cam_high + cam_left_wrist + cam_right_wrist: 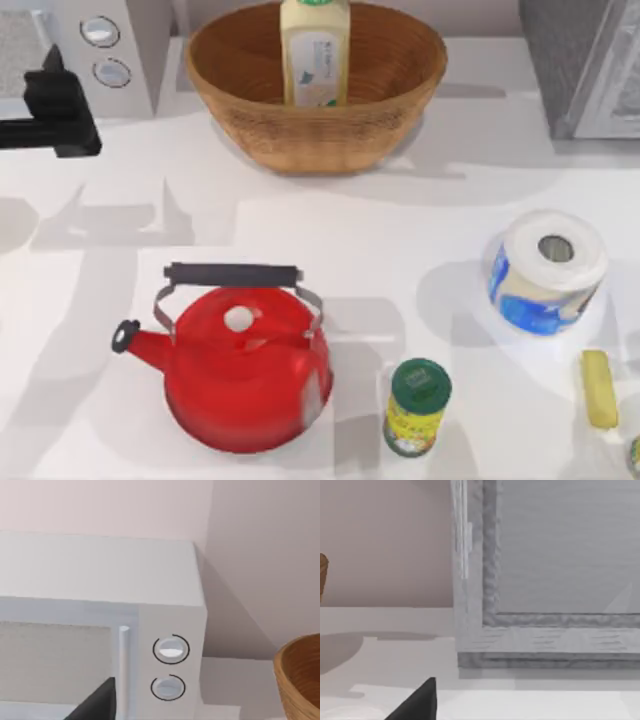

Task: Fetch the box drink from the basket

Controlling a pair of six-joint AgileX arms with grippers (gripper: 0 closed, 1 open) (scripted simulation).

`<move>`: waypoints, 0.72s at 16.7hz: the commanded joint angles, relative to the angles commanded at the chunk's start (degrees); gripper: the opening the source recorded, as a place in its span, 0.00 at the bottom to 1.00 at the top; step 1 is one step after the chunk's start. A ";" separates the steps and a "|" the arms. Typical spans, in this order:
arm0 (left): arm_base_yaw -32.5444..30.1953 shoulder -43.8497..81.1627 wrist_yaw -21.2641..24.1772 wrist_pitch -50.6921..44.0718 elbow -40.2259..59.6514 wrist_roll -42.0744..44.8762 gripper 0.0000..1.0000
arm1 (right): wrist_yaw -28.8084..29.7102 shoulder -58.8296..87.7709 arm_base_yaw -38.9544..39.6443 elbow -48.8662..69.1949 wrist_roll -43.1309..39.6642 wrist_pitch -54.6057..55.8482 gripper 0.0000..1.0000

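1. Found no readable text, brand or number anywhere.
2. Saw only small green and blue marks on the white label of the box drink [316, 52], too small to read.
3. Saw an illegible printed label on the green-lidded can [416, 407].

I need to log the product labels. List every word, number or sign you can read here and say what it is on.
No text can be read.
Box drink in the basket: white label with small green and blue marks, too blurred to read.
Can: green lid and yellow label, print too small.
Paper roll: blue and white wrapper, no legible words.
Microwave: two dials, no visible numbers.
Kettle: no markings.
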 joint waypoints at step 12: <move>-18.67 61.16 -16.81 16.77 37.39 -3.42 1.00 | 0.00 0.00 0.00 0.00 0.00 0.00 1.00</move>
